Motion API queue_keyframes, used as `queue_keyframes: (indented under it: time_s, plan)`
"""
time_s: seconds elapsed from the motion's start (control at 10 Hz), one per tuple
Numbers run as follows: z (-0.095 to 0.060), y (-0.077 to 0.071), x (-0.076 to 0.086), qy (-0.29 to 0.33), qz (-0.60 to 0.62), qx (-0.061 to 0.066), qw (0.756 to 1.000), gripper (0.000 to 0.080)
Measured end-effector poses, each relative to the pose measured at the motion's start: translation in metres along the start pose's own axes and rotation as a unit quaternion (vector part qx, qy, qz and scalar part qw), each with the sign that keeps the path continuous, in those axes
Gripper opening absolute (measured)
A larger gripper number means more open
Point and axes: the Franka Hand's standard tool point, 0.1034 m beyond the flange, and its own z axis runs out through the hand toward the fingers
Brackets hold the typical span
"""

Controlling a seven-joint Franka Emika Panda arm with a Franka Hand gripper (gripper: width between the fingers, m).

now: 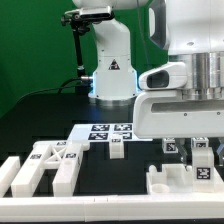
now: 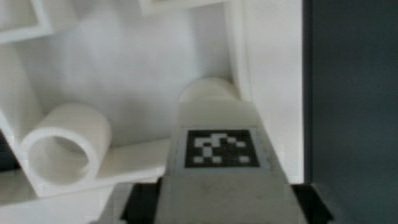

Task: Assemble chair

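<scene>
In the wrist view my gripper (image 2: 221, 203) is shut on a white chair part (image 2: 219, 130) with a black-and-white tag on its face; the dark jaws press on both its sides. The part stands against a large white slab (image 2: 151, 60), next to a white round peg (image 2: 64, 142). In the exterior view my gripper (image 1: 200, 146) hangs low at the right, over a white chair frame (image 1: 170, 183) near the front edge. The held part there is plainly visible below the jaws. More white chair parts (image 1: 45, 166) lie at the left, and a small white block (image 1: 117, 149) lies in the middle.
The marker board (image 1: 108, 130) lies flat in the middle of the black table, in front of the robot base (image 1: 110, 75). A low white border rail (image 1: 90, 205) runs along the front. Green wall behind.
</scene>
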Motion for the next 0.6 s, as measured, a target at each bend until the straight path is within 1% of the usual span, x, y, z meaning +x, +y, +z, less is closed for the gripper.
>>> queue_keyframes:
  time_s: [0.1,0.2,0.3,0.4,0.5,0.6]
  plan:
    - [-0.0006,-0.0027,-0.0040,-0.011,0.084,-0.011,0.996,0.0285]
    - [-0.0006,-0.0032,-0.0046,-0.017,0.169,-0.018,0.985,0.0285]
    - [0.0001,-0.0032,-0.0043,-0.023,0.275,-0.020,0.961,0.0285]
    - [-0.0002,-0.0028,-0.0015,-0.030,0.361,-0.013,0.932,0.0285]
    - [0.0001,-0.0026,-0.0003,-0.032,0.418,-0.008,0.908,0.0285]
    - [0.0016,-0.0030,-0.0010,-0.030,0.486,-0.002,0.874,0.0285]
